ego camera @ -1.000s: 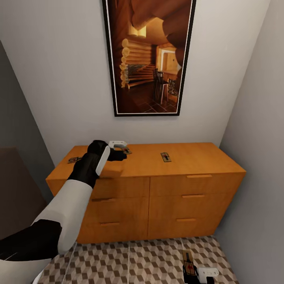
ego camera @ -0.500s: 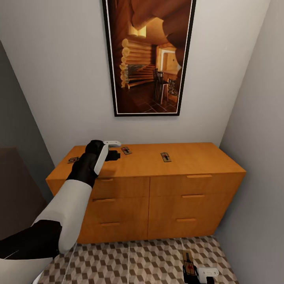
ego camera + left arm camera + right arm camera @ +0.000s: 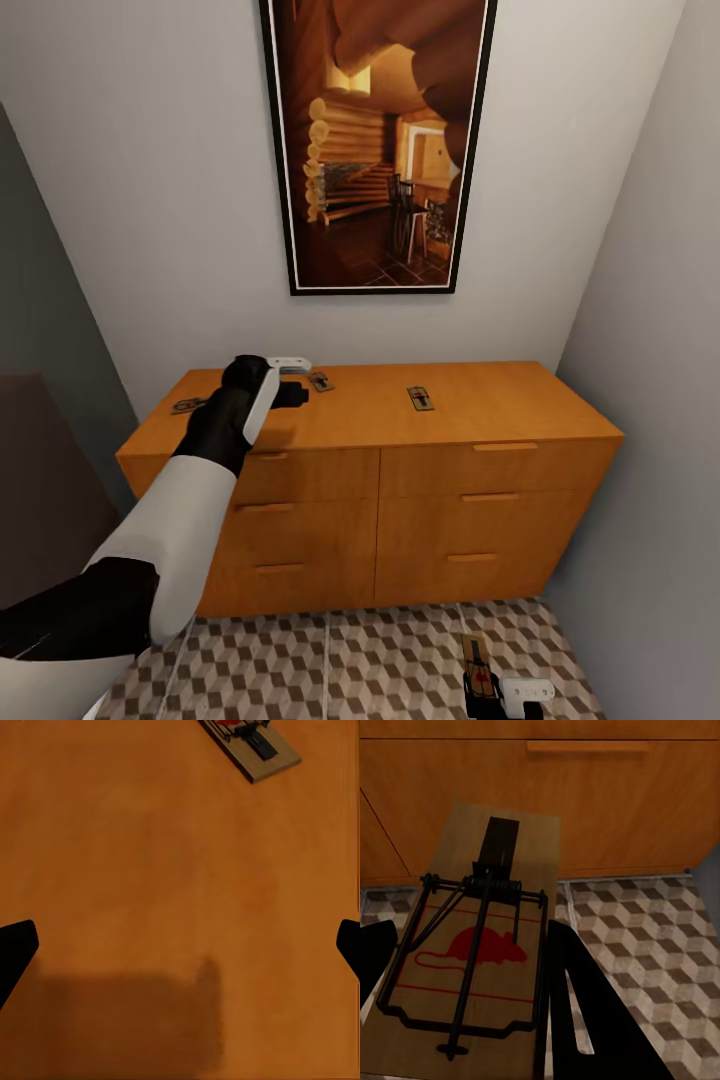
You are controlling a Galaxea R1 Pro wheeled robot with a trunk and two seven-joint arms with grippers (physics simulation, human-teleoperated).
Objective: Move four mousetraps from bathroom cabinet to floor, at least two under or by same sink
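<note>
I saw the orange-brown cabinet [image 3: 420,470] against the wall, all six drawers shut. Three mousetraps lay flat on its top: one near the left end [image 3: 187,405], one left of the middle [image 3: 321,381], one right of the middle [image 3: 420,398]. A fourth mousetrap [image 3: 484,960], tan board with dark wire and a red mouse print, was held above the cube-patterned bathroom floor [image 3: 380,665].

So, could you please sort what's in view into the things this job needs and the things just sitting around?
Part of the job:
- three mousetraps on the cabinet
- mousetrap in right gripper
- bathroom floor
- left gripper

Not part of it:
- framed picture
</note>
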